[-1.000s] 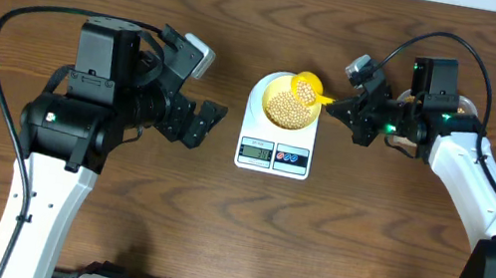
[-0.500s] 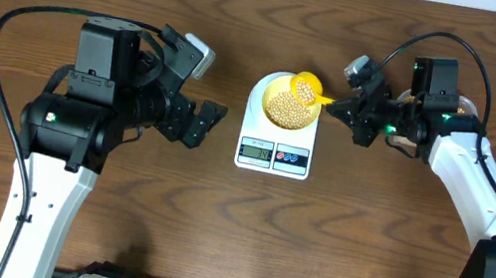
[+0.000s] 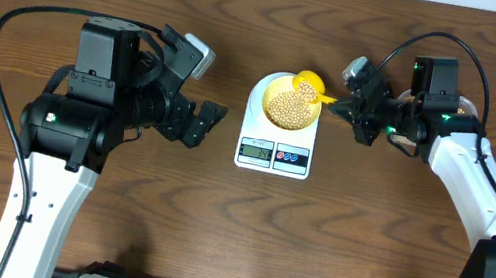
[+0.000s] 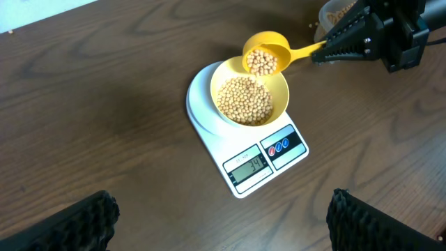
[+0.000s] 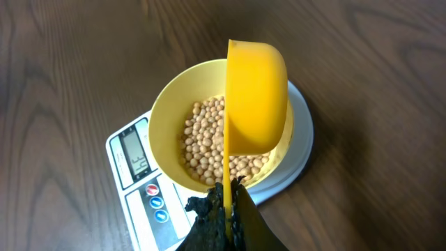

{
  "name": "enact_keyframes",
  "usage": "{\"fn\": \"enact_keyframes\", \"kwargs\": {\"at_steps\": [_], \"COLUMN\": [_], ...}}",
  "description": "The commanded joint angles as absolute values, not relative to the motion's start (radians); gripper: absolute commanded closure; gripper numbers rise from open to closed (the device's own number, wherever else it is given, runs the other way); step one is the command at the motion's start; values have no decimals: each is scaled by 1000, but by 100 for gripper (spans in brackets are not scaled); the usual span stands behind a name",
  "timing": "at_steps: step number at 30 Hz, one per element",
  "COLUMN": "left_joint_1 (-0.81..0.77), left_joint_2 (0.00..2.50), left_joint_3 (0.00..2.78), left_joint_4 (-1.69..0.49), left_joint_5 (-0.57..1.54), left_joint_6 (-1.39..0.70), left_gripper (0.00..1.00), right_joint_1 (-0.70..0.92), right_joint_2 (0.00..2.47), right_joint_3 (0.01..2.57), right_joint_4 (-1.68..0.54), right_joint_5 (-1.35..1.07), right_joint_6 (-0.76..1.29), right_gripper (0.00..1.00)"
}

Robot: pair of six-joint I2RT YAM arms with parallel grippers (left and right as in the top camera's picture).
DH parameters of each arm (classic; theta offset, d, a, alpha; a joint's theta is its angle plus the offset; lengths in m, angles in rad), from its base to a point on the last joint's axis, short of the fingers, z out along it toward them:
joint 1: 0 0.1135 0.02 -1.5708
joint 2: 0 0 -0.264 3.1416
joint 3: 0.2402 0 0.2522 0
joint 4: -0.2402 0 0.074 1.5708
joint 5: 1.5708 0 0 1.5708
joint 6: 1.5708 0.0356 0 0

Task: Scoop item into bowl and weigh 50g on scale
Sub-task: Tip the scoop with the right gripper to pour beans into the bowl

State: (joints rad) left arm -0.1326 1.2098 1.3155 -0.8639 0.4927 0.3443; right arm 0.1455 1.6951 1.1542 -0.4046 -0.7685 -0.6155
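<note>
The pale yellow bowl [image 3: 268, 100] stands on the white scale [image 3: 272, 158] and holds a heap of tan beans [image 3: 287, 110]. My right gripper [image 3: 349, 109] is shut on the handle of a bright yellow scoop [image 3: 308, 88]. The scoop is tipped sideways over the bowl's far right rim with beans still in its cup [image 4: 263, 61]. In the right wrist view the scoop [image 5: 256, 97] hangs edge-on above the bowl [image 5: 164, 118], its handle pinched in the gripper [image 5: 226, 202]. My left gripper [image 4: 221, 202] is open and holds nothing, left of the scale [image 4: 247, 181].
The scale's display [image 4: 252, 165] shows digits, with a red and a blue button [image 4: 279, 146] beside it. A clear container with more beans [image 4: 336, 10] sits behind the right gripper. Bare wooden table [image 3: 241, 239] lies on all sides of the scale.
</note>
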Motion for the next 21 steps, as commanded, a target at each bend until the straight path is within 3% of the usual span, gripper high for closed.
{"fn": "enact_keyframes", "kwargs": {"at_steps": [1,21], "left_joint_1": [-128,-128], "left_joint_2": [1208,1208], "left_joint_3": [1313,1313], "left_joint_4": [-864,-864], "left_joint_5": [505,505], "left_joint_6": [343,343], "left_gripper": [2,2], "right_joint_1": [159,159], "right_joint_2": [1701,1701], "right_joint_3": [1150,1150], "right_joint_4": [-400,-400], "right_joint_5": [-776,-776], "right_joint_6": [-653,-664], "right_gripper": [99,99]}}
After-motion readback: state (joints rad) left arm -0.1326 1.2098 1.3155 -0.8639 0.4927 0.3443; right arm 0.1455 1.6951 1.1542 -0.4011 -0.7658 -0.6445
